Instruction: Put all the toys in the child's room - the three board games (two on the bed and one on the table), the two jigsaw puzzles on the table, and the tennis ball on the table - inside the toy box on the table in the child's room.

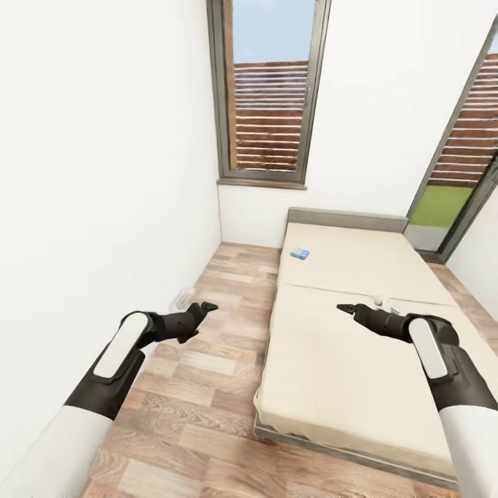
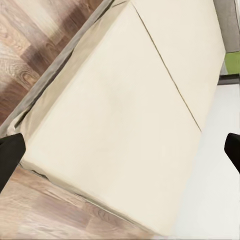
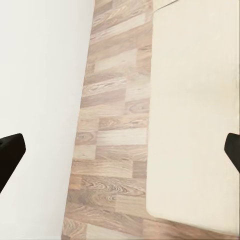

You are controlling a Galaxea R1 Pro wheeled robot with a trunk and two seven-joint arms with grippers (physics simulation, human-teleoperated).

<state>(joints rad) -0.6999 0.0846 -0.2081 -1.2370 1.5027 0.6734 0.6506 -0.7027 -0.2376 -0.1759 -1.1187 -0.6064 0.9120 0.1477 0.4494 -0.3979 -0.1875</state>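
The beige bed [image 1: 332,360] with its grey headboard [image 1: 346,219] stretches ahead at the right. One small light-blue board game [image 1: 299,253] lies on the mattress near the headboard's left end. My left gripper [image 1: 208,306] hangs open over the wood floor to the left of the bed. My right gripper [image 1: 344,308] hovers open above the middle of the mattress. Both wrist views show dark fingertips [image 2: 10,156] [image 3: 9,152] wide apart with nothing between them. The toy box, the table and the other toys are out of view.
A white wall runs close along my left, with a small white part of my left gripper in front of it. A narrow strip of plank floor [image 1: 228,325] lies between wall and bed. A window [image 1: 270,90] stands ahead, a glass door [image 1: 456,173] at the right. A small pale part of my right gripper shows over the bed.
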